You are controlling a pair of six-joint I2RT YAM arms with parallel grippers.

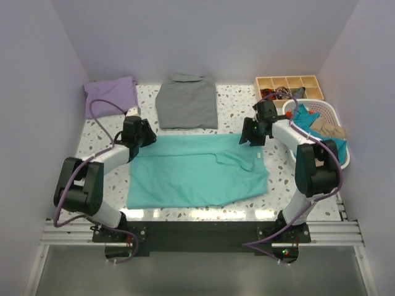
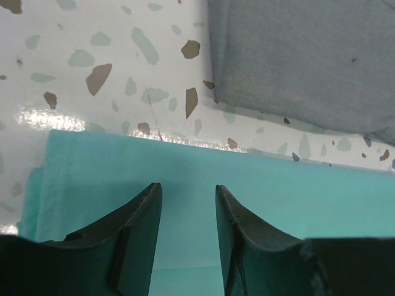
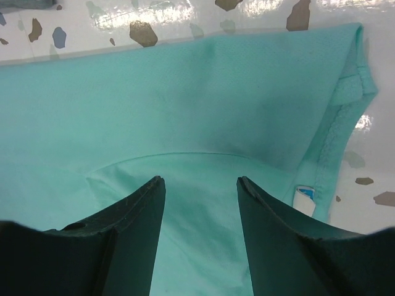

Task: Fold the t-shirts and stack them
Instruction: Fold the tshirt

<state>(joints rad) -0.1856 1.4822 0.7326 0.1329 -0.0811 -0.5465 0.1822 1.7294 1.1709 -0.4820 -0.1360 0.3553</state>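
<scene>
A turquoise-green t-shirt (image 1: 197, 172) lies flat across the middle of the table, part of it folded over, with its small white neck label (image 3: 303, 200) near its right end. My left gripper (image 1: 150, 135) hovers over the shirt's far left corner. It is open (image 2: 188, 188), with only turquoise cloth (image 2: 278, 191) showing below the gap. My right gripper (image 1: 246, 137) sits over the far right corner by the neck, also open (image 3: 201, 180) above the cloth (image 3: 185, 105). A lavender t-shirt (image 1: 110, 95) lies folded at the back left. A grey folded shirt (image 1: 187, 102) rests at the back centre.
The grey shirt's edge (image 2: 302, 55) lies just beyond the turquoise one, with a strip of speckled tabletop (image 2: 111, 74) between them. A wooden compartment tray (image 1: 289, 86) stands at the back right. A white basket (image 1: 327, 110) of clothes stands beside the right arm. Walls close in on three sides.
</scene>
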